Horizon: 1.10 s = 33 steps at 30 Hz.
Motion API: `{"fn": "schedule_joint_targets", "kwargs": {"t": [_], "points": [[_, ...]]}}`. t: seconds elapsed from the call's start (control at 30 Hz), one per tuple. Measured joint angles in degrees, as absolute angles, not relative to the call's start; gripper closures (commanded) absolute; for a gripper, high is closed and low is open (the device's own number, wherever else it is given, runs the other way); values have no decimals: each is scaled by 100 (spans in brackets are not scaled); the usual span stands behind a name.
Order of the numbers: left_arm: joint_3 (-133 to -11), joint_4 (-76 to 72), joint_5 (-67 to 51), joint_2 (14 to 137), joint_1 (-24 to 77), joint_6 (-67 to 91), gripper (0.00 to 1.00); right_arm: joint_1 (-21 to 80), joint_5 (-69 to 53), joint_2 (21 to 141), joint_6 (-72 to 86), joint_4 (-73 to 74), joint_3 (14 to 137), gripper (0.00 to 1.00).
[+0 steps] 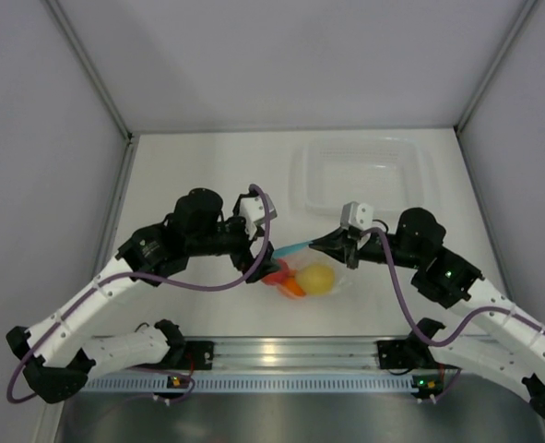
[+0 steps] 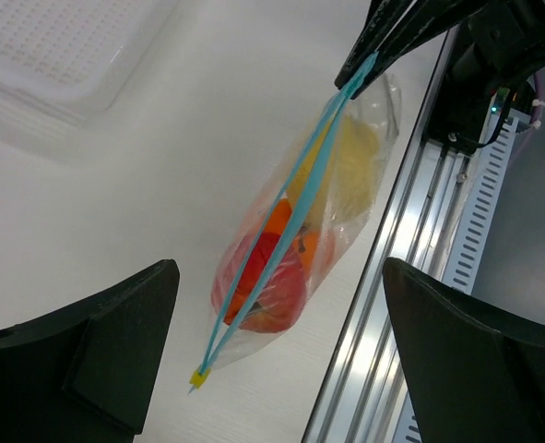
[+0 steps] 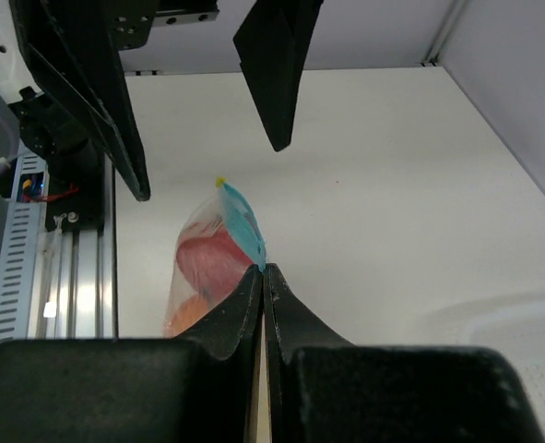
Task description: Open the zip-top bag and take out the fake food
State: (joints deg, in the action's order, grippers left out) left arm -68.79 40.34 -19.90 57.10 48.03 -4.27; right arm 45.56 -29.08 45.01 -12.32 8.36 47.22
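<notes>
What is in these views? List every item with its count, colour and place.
table: 1, white, under everything
tray: 1, clear, far right part of the table
rail: 1, silver, along the near edge
zip-top bag: 1, clear with a light blue strip, between the two hands near the rail
red fruit: 1, red, inside the bag at its left end
orange fruit: 1, orange, inside the bag, middle
yellow fruit: 1, yellow, inside the bag toward the right hand
left hand: 1, black, open, fingers either side of the bag's free end
right hand: 1, black, shut on one end of the bag's blue strip
</notes>
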Motion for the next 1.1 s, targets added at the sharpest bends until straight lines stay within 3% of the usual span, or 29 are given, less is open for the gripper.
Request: {"fn": "schedule_joint_targets", "kwargs": {"t": [0.4,0.73,1.1], "points": [[-6879,4005,-1706,5723,4786,-480,2,4556,-3262,4353,-1494,843,4722,100],[-6799,3986,-2034,5730,4751,-582,36,4556,-3299,4351,-1544,851,4722,100],[-6700,3986,-2408,5813,4751,-615,46,4556,-3415,4185,-1544,851,4722,100]]}}
